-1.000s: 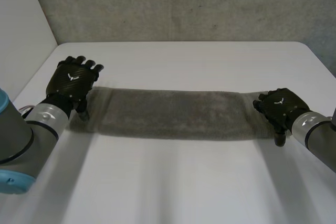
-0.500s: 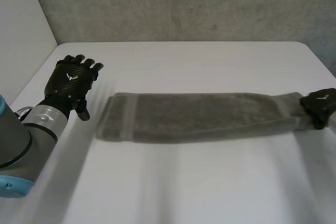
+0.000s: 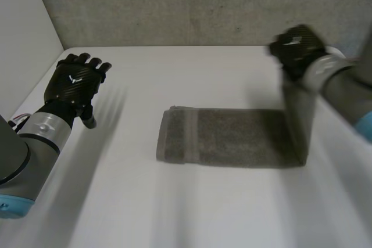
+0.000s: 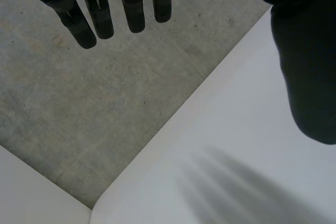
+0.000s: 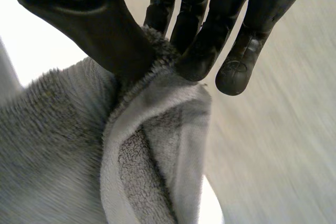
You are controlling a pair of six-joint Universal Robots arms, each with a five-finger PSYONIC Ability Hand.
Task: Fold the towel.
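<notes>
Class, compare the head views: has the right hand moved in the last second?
Yes. The right hand, pinching the towel, went from the table's right side up to its back edge.

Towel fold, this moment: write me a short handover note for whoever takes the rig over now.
Right hand: shut on the towel, pinching one short end between thumb and fingers, held up over the table's far right side.
Left hand: open, holding nothing, over the table's left side, apart from the towel.
Towel: hangs from the held end; the rest lies flat mid-table as a narrow strip.
Done: one end picked up.
Left: carry it onto the free end, lay it flat, release.
</notes>
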